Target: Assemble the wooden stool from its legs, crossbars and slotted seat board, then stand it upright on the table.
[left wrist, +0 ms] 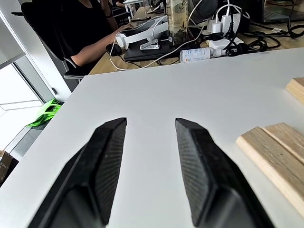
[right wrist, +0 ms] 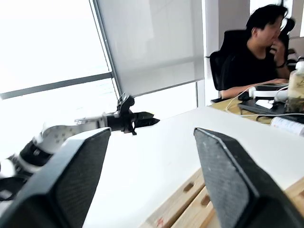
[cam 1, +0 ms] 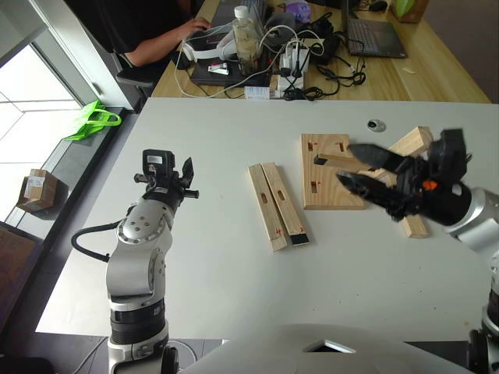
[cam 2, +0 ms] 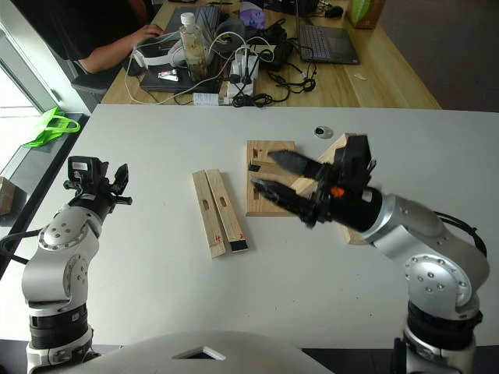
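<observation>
Left eye view: slotted seat board (cam 1: pixel 320 195) lies flat on the surface (cam 1: pixel 234 140), at 1 o'clock. Two slats (cam 1: pixel 278 205) lie touching at its 9 o'clock. Right pincer (cam 1: pixel 345 162) hangs spread above the board. Left pincer (left wrist: pixel 149 126) is spread and empty. I judge the wood stiff and light, so I'd grip a slat across its narrow edges.

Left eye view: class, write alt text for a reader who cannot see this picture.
The right gripper, fingers open, hovers over the slotted seat board on a white table, with more wooden pieces to its right. Two slotted bars lie side by side left of the board; the left gripper, open and empty, is farther left.
</observation>
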